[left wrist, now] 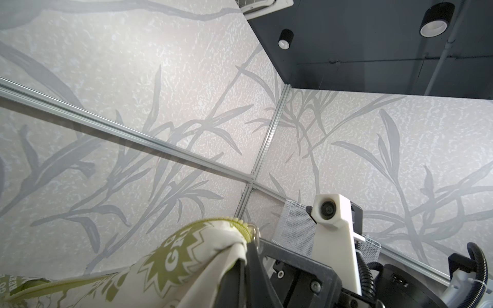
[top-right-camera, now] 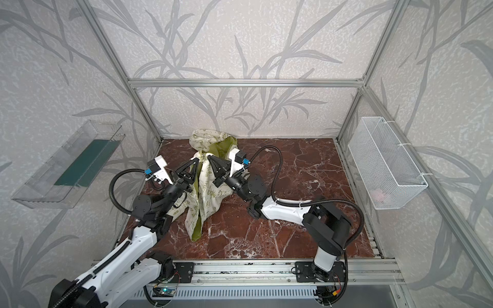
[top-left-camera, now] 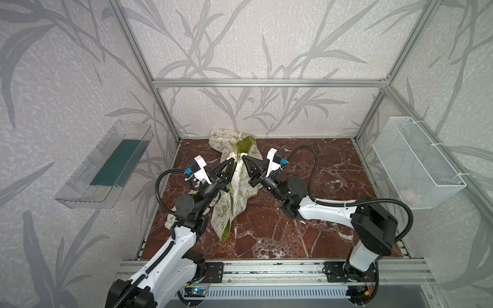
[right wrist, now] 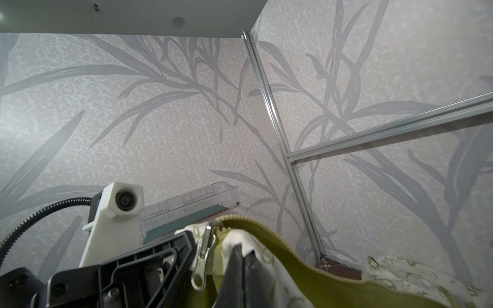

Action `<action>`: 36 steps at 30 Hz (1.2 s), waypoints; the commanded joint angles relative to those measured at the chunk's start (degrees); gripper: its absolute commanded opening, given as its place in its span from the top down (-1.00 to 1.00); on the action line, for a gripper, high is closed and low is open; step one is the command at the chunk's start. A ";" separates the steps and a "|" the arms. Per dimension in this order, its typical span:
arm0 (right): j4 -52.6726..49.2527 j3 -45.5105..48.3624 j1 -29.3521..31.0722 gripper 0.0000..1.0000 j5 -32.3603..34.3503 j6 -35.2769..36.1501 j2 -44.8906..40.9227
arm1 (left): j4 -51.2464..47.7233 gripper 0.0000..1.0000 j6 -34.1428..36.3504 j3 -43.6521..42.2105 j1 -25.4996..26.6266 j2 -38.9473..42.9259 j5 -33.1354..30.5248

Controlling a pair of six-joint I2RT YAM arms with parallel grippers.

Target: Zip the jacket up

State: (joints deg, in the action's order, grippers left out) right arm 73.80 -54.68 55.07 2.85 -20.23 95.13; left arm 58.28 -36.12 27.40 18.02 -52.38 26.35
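- Jacket [top-left-camera: 236, 186] [top-right-camera: 205, 192]: on the worktop [top-left-camera: 293, 226], left of centre and toward the back. Its middle is drawn up into a peak, its lower edge rests on the surface, and the upper part slumps toward the back wall.
- Left gripper [top-left-camera: 233, 160] [top-right-camera: 197, 160]: closed tight on cream fabric at the peak, on the left side.
- Right gripper [top-left-camera: 244, 158] [top-right-camera: 209, 157]: likewise clamped on fabric at the peak, on the right side. Its tips are just beside the left gripper's.
- Zipper pull [right wrist: 205, 256]: metal, hanging just beside the right gripper's fingers [right wrist: 240, 269]. The olive zipper strip [right wrist: 280, 240] runs off from it.
- How far the zip is closed: cannot tell.
- Wire basket [top-left-camera: 416, 160] and clear tray [top-left-camera: 106, 165]: on the side walls, well apart from the jacket.
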 commanded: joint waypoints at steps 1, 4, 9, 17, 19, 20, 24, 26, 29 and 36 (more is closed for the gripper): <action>2.53 6.96 -0.09 1.00 6.52 3.41 -9.17 | -4.75 1.00 2.77 4.12 2.88 -5.54 6.54; -0.49 15.62 0.02 1.00 11.04 5.85 -16.70 | -0.62 1.00 2.69 6.18 6.26 -13.62 9.15; -8.35 23.56 -0.11 1.00 17.96 9.27 -28.50 | 11.38 1.00 -4.39 10.65 9.55 -27.09 10.69; -19.65 28.70 -1.94 1.00 23.19 8.61 -42.11 | 14.90 1.00 -4.03 16.76 16.51 -38.00 8.22; -22.55 30.18 -3.26 1.00 23.27 6.43 -44.69 | 14.90 1.00 -3.87 17.84 17.61 -39.74 8.06; -23.88 31.05 -3.91 1.00 22.96 5.20 -45.83 | 14.84 1.00 -4.00 18.21 18.02 -40.39 8.12; -27.48 33.39 -5.56 1.00 22.18 1.73 -49.30 | 13.20 1.00 -3.07 18.31 19.36 -40.63 6.29; -30.31 33.72 -6.17 1.00 21.13 0.74 -51.47 | 10.46 1.00 -1.83 18.34 20.27 -39.90 5.43; -34.13 34.55 -7.37 1.00 19.50 -0.91 -54.13 | 8.08 1.00 0.77 17.83 22.50 -38.67 3.78; -36.88 37.68 -8.48 0.82 17.87 -3.73 -58.98 | 6.83 1.00 2.52 15.32 25.22 -36.22 -0.08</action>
State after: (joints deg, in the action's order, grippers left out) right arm 36.25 -17.50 47.33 19.42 -22.09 38.72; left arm 65.82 -35.83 43.83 43.55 -90.78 30.48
